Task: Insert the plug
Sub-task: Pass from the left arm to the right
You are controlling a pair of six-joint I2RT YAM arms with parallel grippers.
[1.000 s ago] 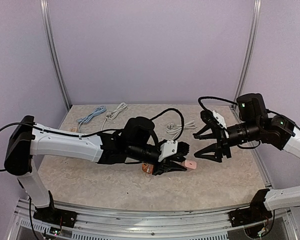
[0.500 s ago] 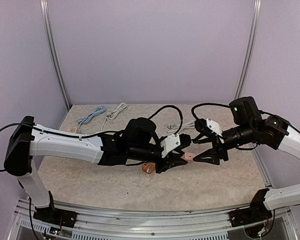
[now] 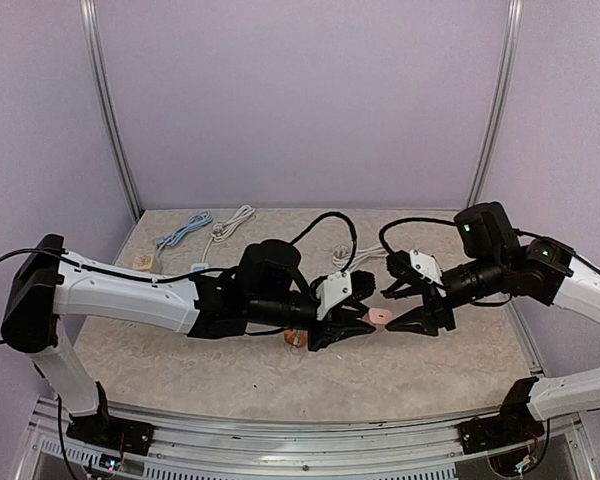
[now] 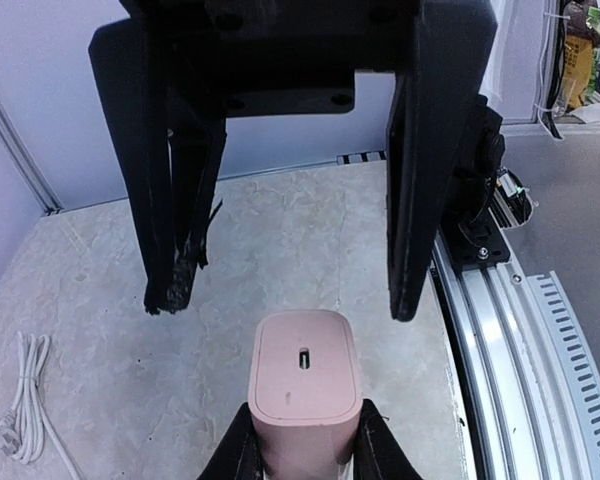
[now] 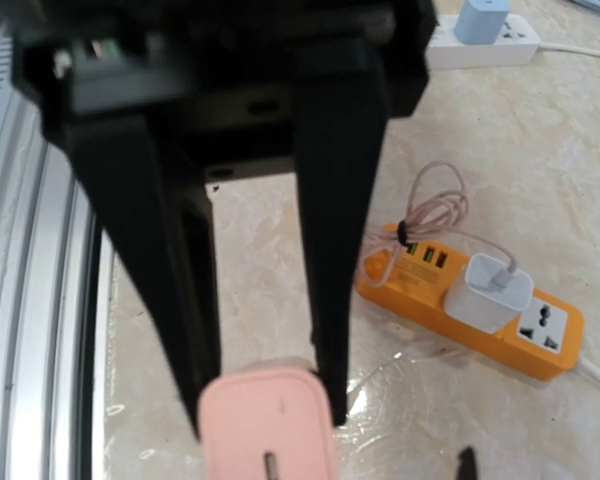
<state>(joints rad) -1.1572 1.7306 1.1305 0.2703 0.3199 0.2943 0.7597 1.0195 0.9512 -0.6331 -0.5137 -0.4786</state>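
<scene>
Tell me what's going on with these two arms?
The left end effector grips a pink adapter by one end, held above the table. The right end effector faces it, its open jaws straddling the adapter's free end without clamping it. An orange power strip lies on the table nearby.

Looks like a robotics lab test cell: closed in by plain lilac walls (image 3: 300, 100) and aluminium posts (image 3: 108, 110), floored with a stone-look tabletop (image 3: 430, 370), edged with a slotted rail (image 3: 280, 445) carrying bolted arm bases (image 3: 100, 430). Cluttered with coiled cables (image 3: 185, 228) beyond left gripper (image 3: 365, 312), orange power strip (image 5: 480, 310) near it.
</scene>
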